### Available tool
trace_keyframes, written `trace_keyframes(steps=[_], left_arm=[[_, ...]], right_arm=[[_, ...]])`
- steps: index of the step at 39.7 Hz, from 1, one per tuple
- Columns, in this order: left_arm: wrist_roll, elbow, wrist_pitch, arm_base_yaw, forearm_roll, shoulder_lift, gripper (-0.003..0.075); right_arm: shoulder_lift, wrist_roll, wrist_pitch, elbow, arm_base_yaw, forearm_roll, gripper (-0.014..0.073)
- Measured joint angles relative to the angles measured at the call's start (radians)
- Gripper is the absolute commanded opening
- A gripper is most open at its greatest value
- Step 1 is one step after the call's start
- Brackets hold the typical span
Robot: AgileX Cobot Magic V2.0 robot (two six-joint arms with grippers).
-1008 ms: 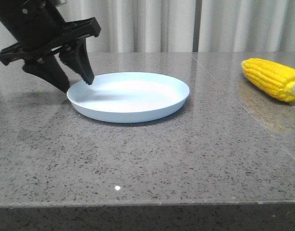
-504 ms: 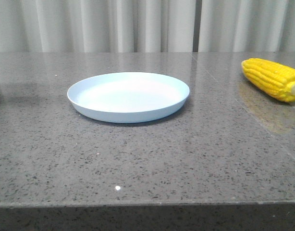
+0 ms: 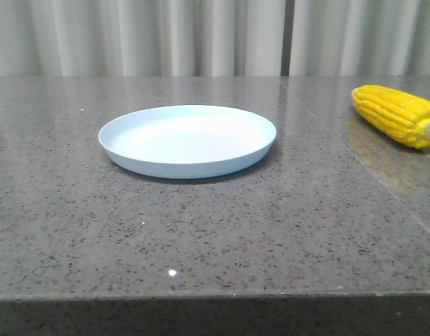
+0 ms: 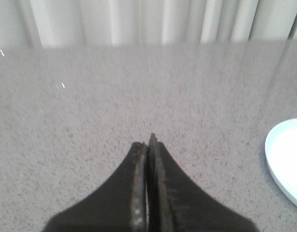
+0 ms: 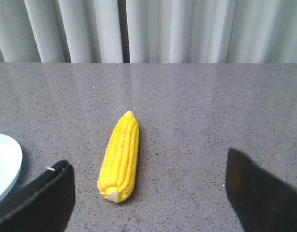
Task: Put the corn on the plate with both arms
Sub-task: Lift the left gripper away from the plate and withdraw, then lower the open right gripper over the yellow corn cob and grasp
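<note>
The pale light-blue plate (image 3: 188, 140) sits empty on the grey stone table, left of centre in the front view. Its rim also shows in the left wrist view (image 4: 285, 162) and the right wrist view (image 5: 4, 166). The yellow corn (image 3: 396, 114) lies on the table at the far right, apart from the plate. In the right wrist view the corn (image 5: 121, 155) lies with its cream stub end toward my right gripper (image 5: 151, 186), which is open wide and empty behind it. My left gripper (image 4: 148, 145) is shut and empty over bare table left of the plate. Neither gripper shows in the front view.
Pale curtains (image 3: 201, 35) hang behind the table's far edge. The table's front edge (image 3: 215, 297) runs across the bottom of the front view. A seam in the stone (image 3: 327, 133) runs between the plate and the corn.
My left gripper stood open at the plate's left rim earlier. It has since withdrawn out of the front view. The plate and the corn have not moved.
</note>
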Motion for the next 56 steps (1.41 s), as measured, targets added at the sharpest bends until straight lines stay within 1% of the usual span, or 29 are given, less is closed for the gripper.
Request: trace_keyframes(steps=[2,8,14,18,29,33,37,46,49,52,56], left_arm=[[0.0,0.043,-0.023,0.0,0.004,-0.068,-0.002],[0.0,0.133,-0.035,-0.001,0.007,-0.237,-0.002],[0.0,0.182,-0.035,-0.001,0.007,-0.339,-0.002],[0.0,0.19,-0.035,-0.001,0.007,-0.366,-0.002],[0.0,0.19,-0.037,-0.001,0.007,-0.369,-0.002],[0.0,0.19,-0.039,-0.001,0.007,-0.369,-0.002],[0.0,0.19,-0.039,-0.001,0.007,-0.369,-0.002],[0.0,0.19,-0.041,-0.001,0.007,-0.369,-0.002],[0.0,0.19,-0.041,-0.001,0.007,-0.369,-0.002],[0.0,0.19,-0.041,-0.001,0.007,-0.369,-0.002],[0.0,0.19,-0.041,-0.001,0.007,-0.369,-0.002]], right_arm=[[0.0,0.0,0.0,0.0,0.0,0.0,0.0653],[0.0,0.0,0.0,0.0,0.0,0.0,0.0653],[0.0,0.0,0.0,0.0,0.0,0.0,0.0653],[0.0,0.0,0.0,0.0,0.0,0.0,0.0653],[0.002,0.0,0.0,0.0,0.0,0.002,0.0653],[0.038,0.0,0.008,-0.02,0.0,0.004,0.0653],[0.134,0.0,0.034,-0.074,0.0,0.004,0.0653],[0.488,0.0,0.189,-0.308,0.0,0.006,0.0653],[0.624,0.0,0.244,-0.389,0.0,0.025,0.0653],[0.716,0.0,0.281,-0.453,0.008,0.046,0.0653],[0.843,0.0,0.316,-0.518,0.042,0.081,0.0653]])
